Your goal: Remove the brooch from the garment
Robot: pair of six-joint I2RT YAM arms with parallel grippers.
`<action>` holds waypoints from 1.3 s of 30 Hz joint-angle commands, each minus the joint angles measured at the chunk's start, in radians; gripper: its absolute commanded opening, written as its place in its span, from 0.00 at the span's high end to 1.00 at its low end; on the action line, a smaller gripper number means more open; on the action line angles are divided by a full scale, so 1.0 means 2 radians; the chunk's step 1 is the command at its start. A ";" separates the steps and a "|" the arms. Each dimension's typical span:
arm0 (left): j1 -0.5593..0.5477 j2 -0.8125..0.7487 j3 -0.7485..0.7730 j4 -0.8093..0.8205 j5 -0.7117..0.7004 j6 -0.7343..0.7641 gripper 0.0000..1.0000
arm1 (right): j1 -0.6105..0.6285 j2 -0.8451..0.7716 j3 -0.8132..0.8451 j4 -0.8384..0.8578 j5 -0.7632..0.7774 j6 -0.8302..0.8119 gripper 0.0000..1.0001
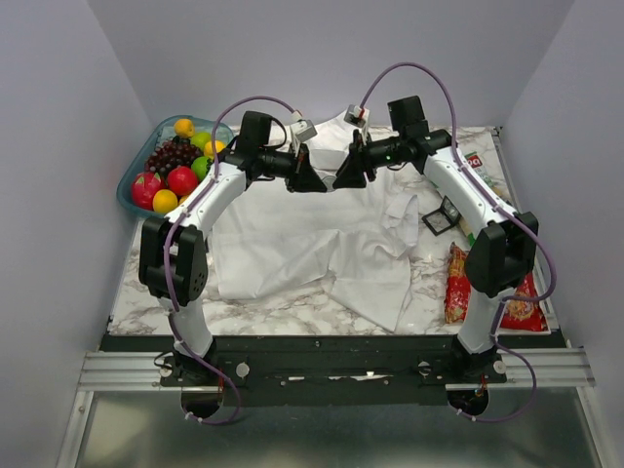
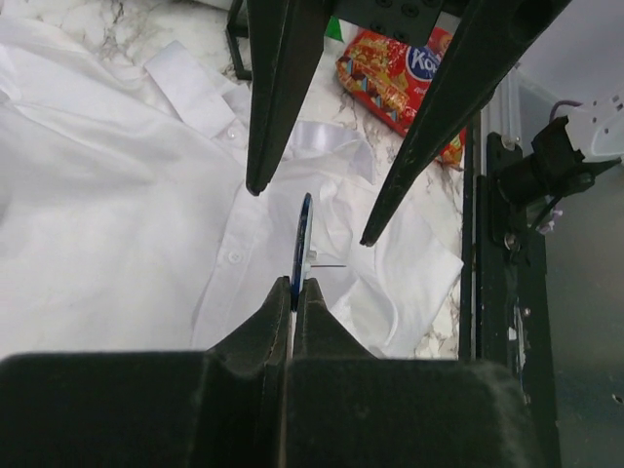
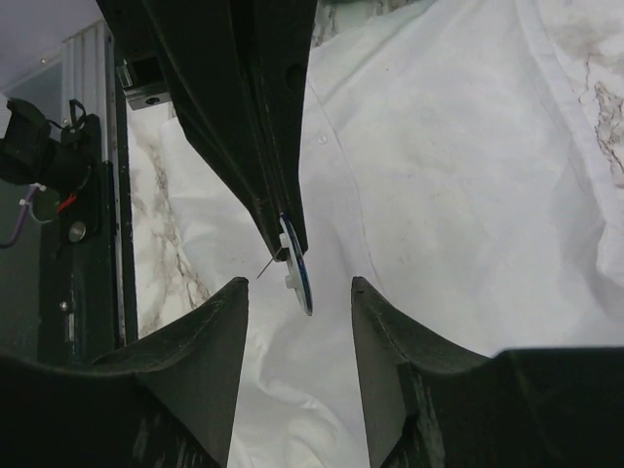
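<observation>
The brooch (image 2: 303, 239) stands edge-on in the middle of the left wrist view. It is pinched between the closed fingers of the left gripper (image 1: 314, 180), and its thin pin pokes out bare to the right. In the top view it sits upper centre, raised above the garment (image 1: 292, 244), probably to keep the pin clear of the cloth. The right gripper (image 1: 341, 178) faces it with jaws spread wide on either side, seemingly having just let go of it.
</observation>
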 commanded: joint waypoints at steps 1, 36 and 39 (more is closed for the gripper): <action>-0.001 0.019 0.033 -0.156 -0.011 0.108 1.00 | 0.003 0.011 0.020 -0.022 -0.037 -0.020 0.45; 0.012 0.006 0.029 -0.173 0.038 0.090 1.00 | 0.067 0.023 0.015 -0.041 0.066 -0.081 0.45; 0.012 0.007 0.029 -0.173 0.038 0.090 1.00 | 0.069 0.024 0.016 -0.038 0.067 -0.074 0.45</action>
